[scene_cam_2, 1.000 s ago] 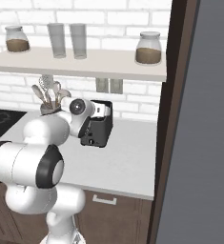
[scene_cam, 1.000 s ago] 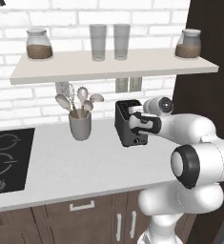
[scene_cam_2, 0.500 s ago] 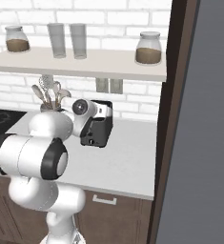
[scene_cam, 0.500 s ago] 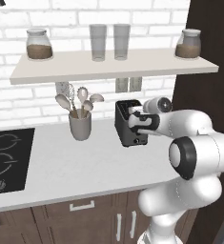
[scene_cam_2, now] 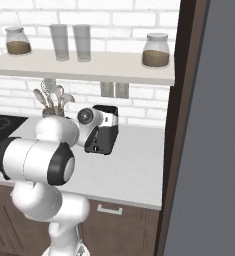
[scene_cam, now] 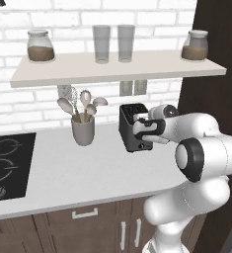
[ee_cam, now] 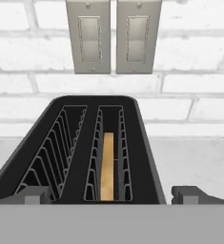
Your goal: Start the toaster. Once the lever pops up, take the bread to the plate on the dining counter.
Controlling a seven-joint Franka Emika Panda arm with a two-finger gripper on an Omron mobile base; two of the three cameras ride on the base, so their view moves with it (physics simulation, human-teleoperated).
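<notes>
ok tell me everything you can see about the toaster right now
The toaster is a small black boxy appliance with two wire-guarded slots on top. It stands upright on the white counter near the brick wall, below two outlets. The bread stands on edge in the right slot in the hand view; the left slot is empty. The open gripper hovers at its near end.

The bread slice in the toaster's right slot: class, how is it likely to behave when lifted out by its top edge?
The bread stands thin and upright, so it is probably light. Its pale crumb suggests it may dent or crumble under a hard pinch. The slot's wire guides in the toaster sit close beside it, so it could snag unless drawn straight up.
</notes>
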